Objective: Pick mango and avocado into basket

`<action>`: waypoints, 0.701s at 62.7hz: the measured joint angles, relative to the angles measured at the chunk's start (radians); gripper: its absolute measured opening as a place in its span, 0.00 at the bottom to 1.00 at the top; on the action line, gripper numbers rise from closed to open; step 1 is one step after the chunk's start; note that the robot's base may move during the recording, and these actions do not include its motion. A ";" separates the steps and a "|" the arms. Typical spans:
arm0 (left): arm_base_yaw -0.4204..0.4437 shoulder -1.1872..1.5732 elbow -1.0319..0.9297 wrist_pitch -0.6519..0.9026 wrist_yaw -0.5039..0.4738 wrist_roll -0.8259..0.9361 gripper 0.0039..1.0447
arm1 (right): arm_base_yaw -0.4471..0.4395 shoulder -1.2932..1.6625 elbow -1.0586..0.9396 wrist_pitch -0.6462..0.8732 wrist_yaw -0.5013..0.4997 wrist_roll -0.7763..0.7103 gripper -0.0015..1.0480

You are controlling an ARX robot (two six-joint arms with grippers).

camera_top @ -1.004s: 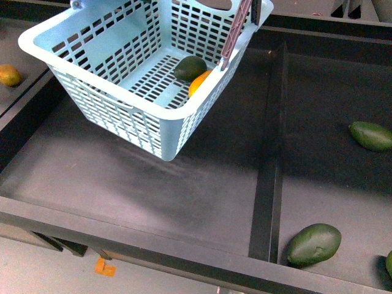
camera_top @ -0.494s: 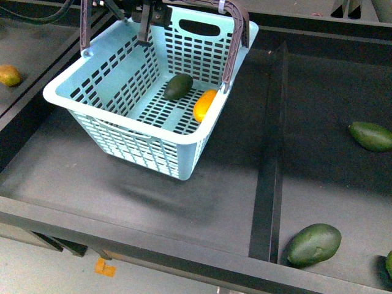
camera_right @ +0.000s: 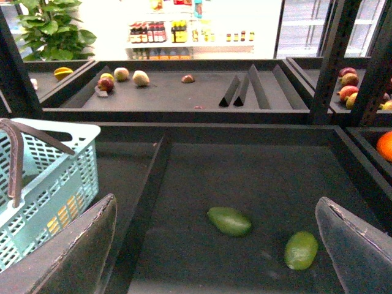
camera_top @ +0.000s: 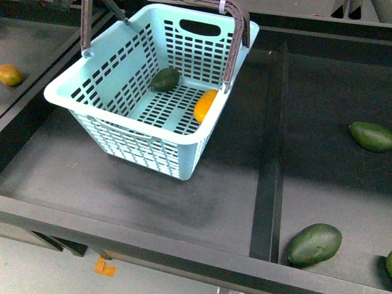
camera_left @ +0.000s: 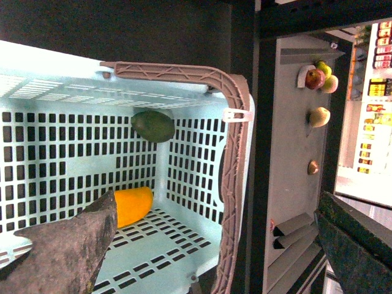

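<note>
Teal basket holds mango and avocado beneath wide-open left jaws.

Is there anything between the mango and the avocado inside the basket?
No. In the front view, only bare slotted floor of the basket lies between the mango and the avocado; they sit apart, not touching.

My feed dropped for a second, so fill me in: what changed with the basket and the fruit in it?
The basket came down from a raised tilt and now sits level on the shelf. Inside, the avocado rolled toward the far wall, apart from the mango. The arm parts seen above the basket half a second ago are gone. The loose avocados on the right stayed put.
</note>
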 joint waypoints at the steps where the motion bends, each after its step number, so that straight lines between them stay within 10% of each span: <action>1: 0.000 0.000 -0.008 0.012 0.000 0.023 0.92 | 0.000 0.000 0.000 0.000 0.000 0.000 0.92; 10: 0.028 -0.107 -0.442 0.858 0.053 0.776 0.64 | 0.000 0.000 0.000 0.000 0.001 0.000 0.92; 16: 0.072 -0.224 -0.663 1.136 0.073 1.231 0.45 | 0.000 0.000 0.000 0.000 0.000 0.000 0.92; 25: 0.132 -0.424 -0.981 1.252 0.139 1.491 0.03 | 0.000 0.000 0.000 0.000 0.000 0.000 0.92; 44: 0.203 -0.742 -1.283 1.236 0.201 1.518 0.02 | 0.000 0.000 0.000 0.000 0.000 0.000 0.92</action>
